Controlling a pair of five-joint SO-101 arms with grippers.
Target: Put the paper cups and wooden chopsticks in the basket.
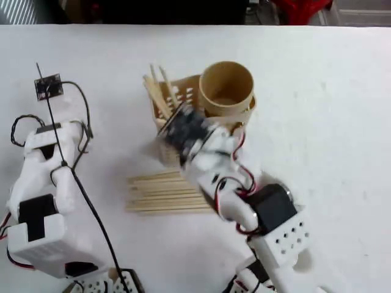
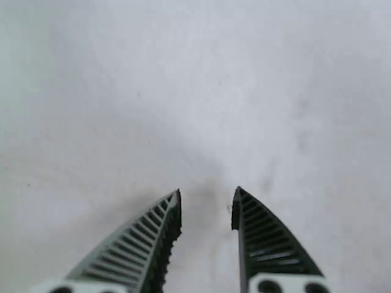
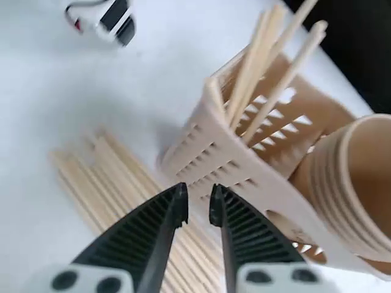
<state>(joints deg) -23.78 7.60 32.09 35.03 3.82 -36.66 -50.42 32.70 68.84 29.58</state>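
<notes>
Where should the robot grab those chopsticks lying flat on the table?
Probably near the middle of the chopsticks, coming straight down from above with the right pincer set across their length. They lie flat and side by side, so a middle pinch should keep them level.

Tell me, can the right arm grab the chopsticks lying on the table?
Probably yes. The right gripper is empty and close above the loose chopsticks beside the basket, with nothing in between.
</notes>
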